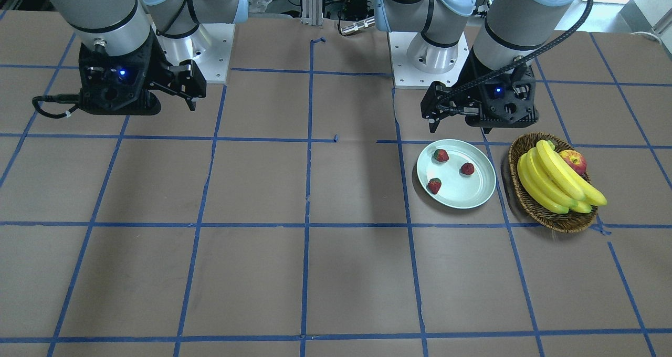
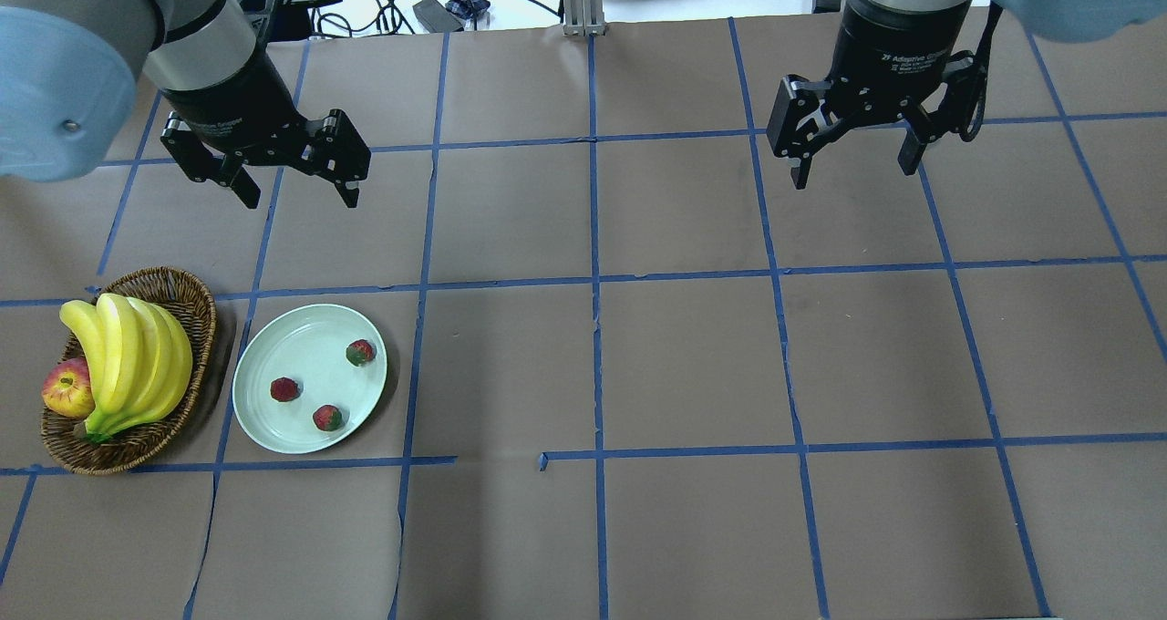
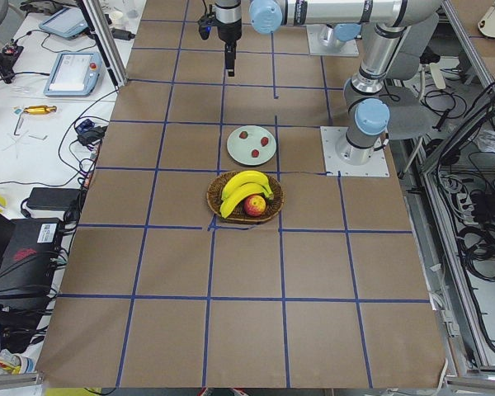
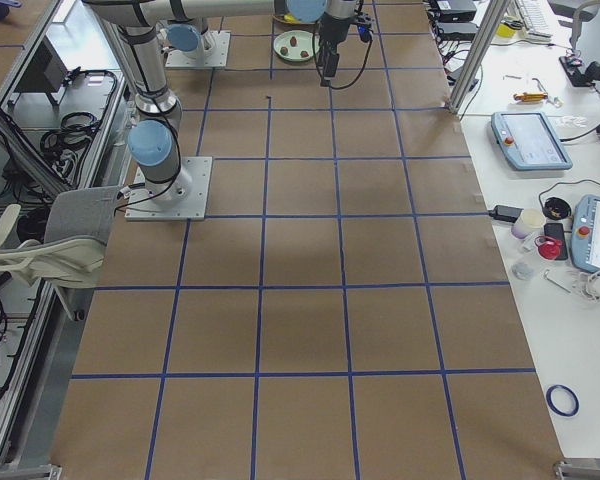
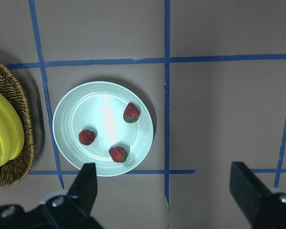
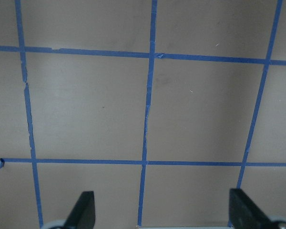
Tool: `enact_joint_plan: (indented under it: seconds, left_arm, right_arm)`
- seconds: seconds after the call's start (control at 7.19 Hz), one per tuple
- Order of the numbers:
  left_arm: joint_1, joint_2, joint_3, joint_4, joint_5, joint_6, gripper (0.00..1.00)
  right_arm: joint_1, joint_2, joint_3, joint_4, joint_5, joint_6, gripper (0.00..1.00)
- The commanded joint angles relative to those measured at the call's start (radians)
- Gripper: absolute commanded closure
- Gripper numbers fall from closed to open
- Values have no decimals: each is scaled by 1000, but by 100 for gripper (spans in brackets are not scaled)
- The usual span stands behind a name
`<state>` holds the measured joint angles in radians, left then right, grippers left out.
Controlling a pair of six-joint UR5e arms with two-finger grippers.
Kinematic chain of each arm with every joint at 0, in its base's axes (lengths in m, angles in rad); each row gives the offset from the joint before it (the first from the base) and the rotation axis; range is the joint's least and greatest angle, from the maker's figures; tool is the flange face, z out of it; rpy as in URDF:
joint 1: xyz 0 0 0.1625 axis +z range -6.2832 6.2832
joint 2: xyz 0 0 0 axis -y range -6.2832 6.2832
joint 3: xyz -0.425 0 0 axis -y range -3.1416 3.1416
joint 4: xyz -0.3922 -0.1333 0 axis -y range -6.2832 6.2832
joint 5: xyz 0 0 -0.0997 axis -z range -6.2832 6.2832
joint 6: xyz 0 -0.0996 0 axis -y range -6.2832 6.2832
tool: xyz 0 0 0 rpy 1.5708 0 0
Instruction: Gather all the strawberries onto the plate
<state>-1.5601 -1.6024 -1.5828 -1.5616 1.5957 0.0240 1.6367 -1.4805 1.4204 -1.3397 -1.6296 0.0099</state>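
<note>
All three strawberries (image 2: 361, 352) lay apart from one another on the mint-green plate (image 2: 310, 342). The plate sat on the desk (image 2: 693, 365) just beside a wicker basket (image 2: 199, 315) of bananas (image 2: 128, 356) and an apple (image 2: 66, 390). The left gripper (image 2: 301, 196) hung near the plate, jaws wide and empty. The right gripper (image 2: 853, 175), well apart, also had its jaws wide.

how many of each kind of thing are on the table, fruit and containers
strawberries: 3
banana bunch: 1
apple: 1
plate: 1
basket: 1
total: 7
</note>
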Motion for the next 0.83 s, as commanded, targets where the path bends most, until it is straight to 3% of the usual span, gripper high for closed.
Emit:
enact_joint_plan:
  seconds: [0.0,0.7]
  left_arm:
    - [-1,-2,-2,0,-58,7,0]
    - [0,15,38,-8,-49,10,0]
  right_arm:
    - [17,-11,-3,30,2,12,0]
    - [17,5,11,-19,8,10,0]
